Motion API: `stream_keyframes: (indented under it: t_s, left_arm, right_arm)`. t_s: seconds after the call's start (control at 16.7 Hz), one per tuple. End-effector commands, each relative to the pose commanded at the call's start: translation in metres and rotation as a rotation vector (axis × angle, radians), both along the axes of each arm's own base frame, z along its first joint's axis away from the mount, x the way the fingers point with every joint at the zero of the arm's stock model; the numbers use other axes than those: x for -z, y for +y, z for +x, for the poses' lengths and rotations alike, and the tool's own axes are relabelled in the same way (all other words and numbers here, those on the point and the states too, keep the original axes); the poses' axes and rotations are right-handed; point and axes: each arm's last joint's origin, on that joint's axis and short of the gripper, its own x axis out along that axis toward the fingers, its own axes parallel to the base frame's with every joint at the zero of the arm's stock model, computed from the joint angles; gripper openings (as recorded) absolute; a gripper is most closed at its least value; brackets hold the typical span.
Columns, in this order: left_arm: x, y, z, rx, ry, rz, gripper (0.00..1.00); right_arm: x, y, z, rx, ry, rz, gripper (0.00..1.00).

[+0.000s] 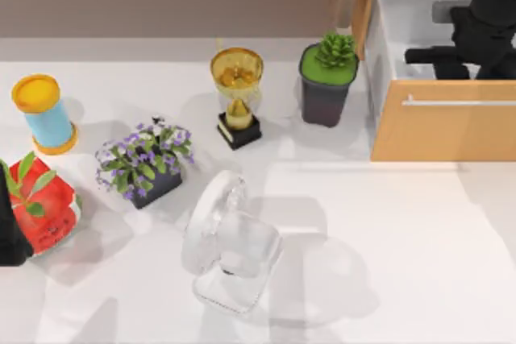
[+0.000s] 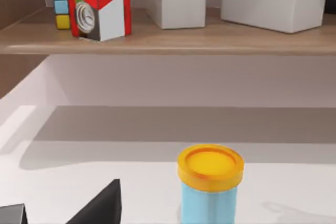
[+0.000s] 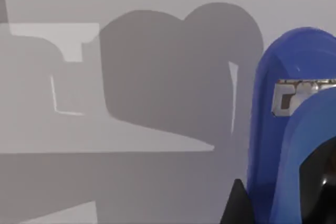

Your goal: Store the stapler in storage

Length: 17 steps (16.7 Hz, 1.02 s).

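The storage drawer stands pulled open at the table's back right, with a light-wood front, a silver bar handle and a white inside. My right gripper reaches down into it. In the right wrist view the blue stapler sits upright between the dark fingers, held close above the drawer's pale floor, so my right gripper is shut on it. In the top view the arm hides the stapler. My left gripper is parked open at the table's left edge.
A green potted succulent stands right beside the drawer's left corner. Further left are a golden trophy, a purple flower pot, a clear-white appliance, a blue can with yellow lid and a red carton.
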Motion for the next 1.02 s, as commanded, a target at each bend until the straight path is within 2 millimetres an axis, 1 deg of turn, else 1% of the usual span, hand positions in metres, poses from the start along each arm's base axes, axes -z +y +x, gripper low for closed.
stream_keyframes:
  t_s: [0.6,0.66,1.02]
  left_arm:
    - [0.0,0.0,0.0,0.0,0.0,0.0,1.0]
    - [0.0,0.0,0.0,0.0,0.0,0.0,1.0]
    - [0.0,0.0,0.0,0.0,0.0,0.0,1.0]
  right_arm:
    - [0.0,0.0,0.0,0.0,0.0,0.0,0.98]
    - [0.0,0.0,0.0,0.0,0.0,0.0,1.0]
    - [0.0,0.0,0.0,0.0,0.0,0.0,1.0]
